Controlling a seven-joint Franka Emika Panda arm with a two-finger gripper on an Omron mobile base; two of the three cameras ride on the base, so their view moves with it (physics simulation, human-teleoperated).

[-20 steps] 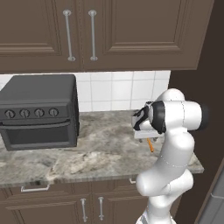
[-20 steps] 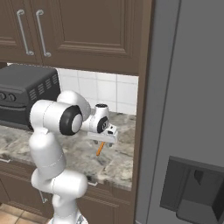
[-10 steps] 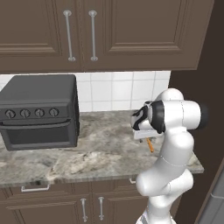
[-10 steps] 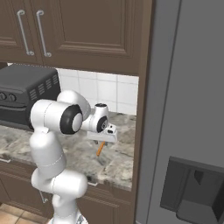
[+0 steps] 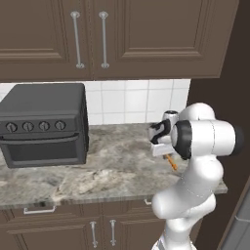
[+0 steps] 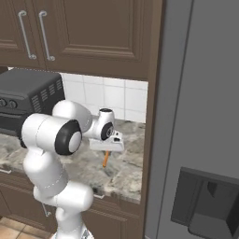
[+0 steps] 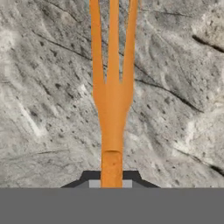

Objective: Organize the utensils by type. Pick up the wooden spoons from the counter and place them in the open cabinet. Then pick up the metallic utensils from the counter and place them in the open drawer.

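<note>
The jaws [image 7: 111, 180] are closed narrowly on the handle of an orange fork [image 7: 112, 100], over the counter [image 7: 48, 109].

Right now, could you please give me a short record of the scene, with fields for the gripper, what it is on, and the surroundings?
gripper: low over the counter, fingers closed on the fork's handle
held item: orange fork, three tines pointing away from the hand
fork position: near the counter's right end, seen below the hand in the base views
surface: grey-and-tan veined stone counter
nearby: dark toaster oven at the left
above: wall cabinets, doors closed
right side: grey fridge
</note>
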